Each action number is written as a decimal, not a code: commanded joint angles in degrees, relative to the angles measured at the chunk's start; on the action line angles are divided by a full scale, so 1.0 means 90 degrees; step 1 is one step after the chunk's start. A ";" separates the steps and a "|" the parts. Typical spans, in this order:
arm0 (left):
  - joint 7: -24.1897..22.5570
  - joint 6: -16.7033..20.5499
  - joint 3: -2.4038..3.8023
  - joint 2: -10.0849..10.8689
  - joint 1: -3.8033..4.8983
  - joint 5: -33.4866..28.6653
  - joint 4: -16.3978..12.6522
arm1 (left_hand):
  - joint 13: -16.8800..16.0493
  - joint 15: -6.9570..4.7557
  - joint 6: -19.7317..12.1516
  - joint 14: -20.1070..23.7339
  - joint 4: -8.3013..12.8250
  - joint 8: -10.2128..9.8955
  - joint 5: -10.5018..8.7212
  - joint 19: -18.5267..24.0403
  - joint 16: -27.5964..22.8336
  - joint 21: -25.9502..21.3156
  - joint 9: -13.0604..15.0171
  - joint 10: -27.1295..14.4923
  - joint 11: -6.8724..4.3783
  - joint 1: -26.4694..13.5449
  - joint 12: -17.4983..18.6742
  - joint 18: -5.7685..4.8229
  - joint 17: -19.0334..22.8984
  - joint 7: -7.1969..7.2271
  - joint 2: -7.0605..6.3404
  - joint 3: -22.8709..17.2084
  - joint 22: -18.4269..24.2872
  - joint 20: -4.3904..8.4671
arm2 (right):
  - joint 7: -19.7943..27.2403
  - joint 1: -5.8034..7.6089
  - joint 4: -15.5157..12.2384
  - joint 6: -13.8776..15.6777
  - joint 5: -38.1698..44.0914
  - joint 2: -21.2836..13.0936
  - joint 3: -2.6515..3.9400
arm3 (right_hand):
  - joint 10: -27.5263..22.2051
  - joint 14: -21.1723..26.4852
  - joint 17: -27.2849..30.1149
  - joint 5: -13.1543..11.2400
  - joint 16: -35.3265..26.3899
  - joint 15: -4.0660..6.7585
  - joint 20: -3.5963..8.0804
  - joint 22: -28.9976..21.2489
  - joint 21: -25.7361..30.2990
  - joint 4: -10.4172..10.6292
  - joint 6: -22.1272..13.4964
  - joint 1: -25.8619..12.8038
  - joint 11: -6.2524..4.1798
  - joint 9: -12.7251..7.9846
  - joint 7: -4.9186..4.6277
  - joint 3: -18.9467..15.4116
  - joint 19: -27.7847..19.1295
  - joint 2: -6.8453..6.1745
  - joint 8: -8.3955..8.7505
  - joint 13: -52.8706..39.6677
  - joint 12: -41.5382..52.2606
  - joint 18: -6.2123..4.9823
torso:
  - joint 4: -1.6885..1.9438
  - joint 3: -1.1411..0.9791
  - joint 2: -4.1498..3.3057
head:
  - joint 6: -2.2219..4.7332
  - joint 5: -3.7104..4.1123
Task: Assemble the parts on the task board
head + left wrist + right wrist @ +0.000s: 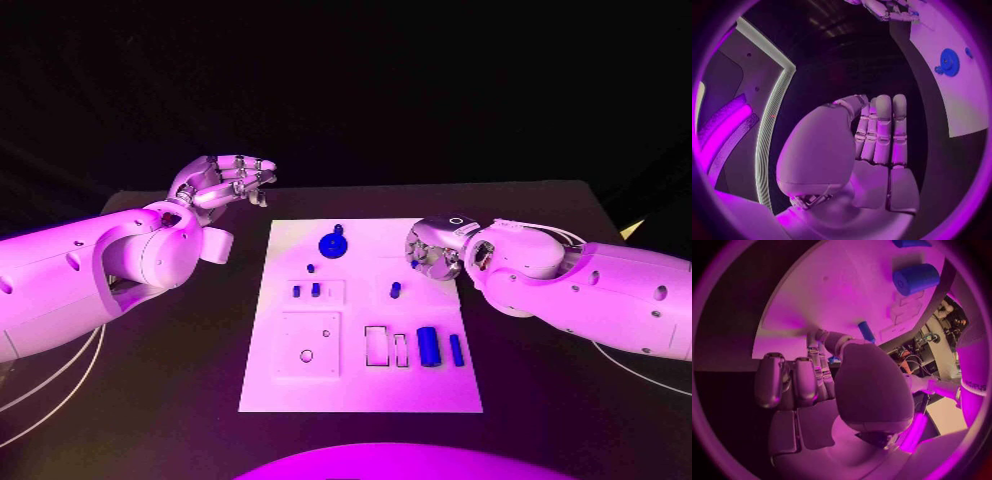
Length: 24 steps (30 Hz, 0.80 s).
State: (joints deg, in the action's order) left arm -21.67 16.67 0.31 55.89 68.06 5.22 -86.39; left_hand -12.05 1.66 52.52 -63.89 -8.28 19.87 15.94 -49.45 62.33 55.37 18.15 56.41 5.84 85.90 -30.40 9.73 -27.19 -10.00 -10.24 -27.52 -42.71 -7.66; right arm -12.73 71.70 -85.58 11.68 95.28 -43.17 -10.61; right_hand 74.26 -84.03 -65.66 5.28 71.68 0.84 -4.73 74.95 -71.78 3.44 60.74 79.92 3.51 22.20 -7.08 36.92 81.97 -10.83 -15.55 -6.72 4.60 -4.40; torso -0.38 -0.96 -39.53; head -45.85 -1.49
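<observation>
1. White, flat and rectangular, the task board (pixel 361 315) lies on the black surface (pixel 173 380) between the two arms, and small blue parts are scattered over it. The left silver hand holds nothing; the right holds a small blue part.
2. The right hand (pixel 433 250) hovers at the board's right edge, fingers curled loosely inward around a small blue part. A short blue peg (pixel 395 290) stands just ahead of its fingertips. Risk: a fast reach may tip or flick this peg.
3. The round blue disc with a knob (pixel 335 244) sits beside the right hand, toward the board's far end. A wide sweep of that hand could nudge it out of its place.
4. The thick blue cylinder (pixel 428 345) and the thin blue rod (pixel 456 349) lie side by side on the board's near right part, clear of the right forearm. A bump might roll either one off the board, since both look free to roll.
5. The left hand (pixel 224 182) is raised off the board's far left corner, fingers straight and close together, empty. It is well apart from the two small blue pegs (pixel 306 291) in the raised block, so it cannot steady the board; an unbraced push from the right hand may slide the whole plate.
6. I cannot tell how tightly the slots fit; a tilted part could jam.
</observation>
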 commanded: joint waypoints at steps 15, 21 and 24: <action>0.0044 -0.0015 0.0004 0.0008 0.0004 0.0051 -0.0018 | 0.0011 0.0026 -0.0102 0.0057 0.0055 0.0032 -0.0003 0.0009 -0.0029 -0.0049 0.0009 -0.0109 0.0023 -0.0079 -0.0029 0.0084 0.0012 -0.0016 0.0020 -0.0002 0.0014 -0.0001 | -0.0062 -0.0047 -0.0043 0.0493 -0.0566 -0.0060 -0.0030 | 0.0114 -0.0178 -0.0027 -0.0011 0.0074 0.0062 -0.0001 0.0960 -0.0118 -0.0013 0.0061 -0.0278 -0.0064 0.0130 0.0037 -0.0026 0.0061 0.0112 -0.0103 -0.0037 -0.0031 0.0101 | 0.0002 0.0001 0.0002 | -0.0007 -0.0046; 0.0060 -0.0032 0.0004 0.0005 0.0004 0.0049 0.0031 | 0.0020 0.0036 -0.0126 0.0064 0.0066 0.0033 -0.0007 0.0009 -0.0029 -0.0057 0.0010 -0.0159 0.0038 -0.0093 -0.0020 0.0083 0.0012 -0.0027 0.0023 -0.0004 0.0018 -0.0007 | -0.0061 -0.0040 -0.0082 0.0537 -0.0740 -0.0118 -0.0027 | 0.0115 -0.0184 -0.0048 -0.0002 0.0093 0.0063 0.0000 0.0969 -0.0137 -0.0008 0.0053 -0.0301 -0.0065 0.0138 0.0039 -0.0028 0.0070 0.0115 -0.0106 -0.0038 -0.0036 0.0104 | -0.0003 0.0001 0.0007 | -0.0001 -0.0107; 0.0061 -0.0029 0.0004 0.0005 0.0004 0.0047 0.0068 | 0.0022 0.0039 -0.0133 0.0066 0.0069 0.0033 -0.0007 0.0009 -0.0029 -0.0059 0.0010 -0.0170 0.0041 -0.0097 -0.0018 0.0083 0.0012 -0.0030 0.0022 -0.0004 0.0019 -0.0009 | -0.0060 -0.0031 -0.0119 0.0543 -0.0807 -0.0157 -0.0023 | 0.0114 -0.0185 -0.0050 0.0006 0.0097 0.0064 0.0001 0.0976 -0.0154 -0.0006 0.0046 -0.0314 -0.0065 0.0143 0.0040 -0.0028 0.0078 0.0117 -0.0106 -0.0038 -0.0041 0.0108 | 0.0000 0.0001 0.0005 | 0.0004 -0.0119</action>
State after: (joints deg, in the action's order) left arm -21.04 16.68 0.32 55.98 68.06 5.46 -85.81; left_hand -11.93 1.87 51.72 -63.67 -7.97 19.87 15.94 -49.45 62.33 55.15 18.19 55.18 6.24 85.60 -30.40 9.73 -27.14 -10.43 -9.94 -27.52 -42.60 -7.66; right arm -13.23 71.36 -86.46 15.78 89.61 -44.50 -10.87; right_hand 74.94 -84.02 -66.06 4.95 72.36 0.84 -4.73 74.93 -73.06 3.29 60.96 77.80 2.97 22.94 -6.95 36.77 82.39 -9.80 -16.22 -7.01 4.15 -4.40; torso -0.37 -0.96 -39.48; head -45.84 -2.40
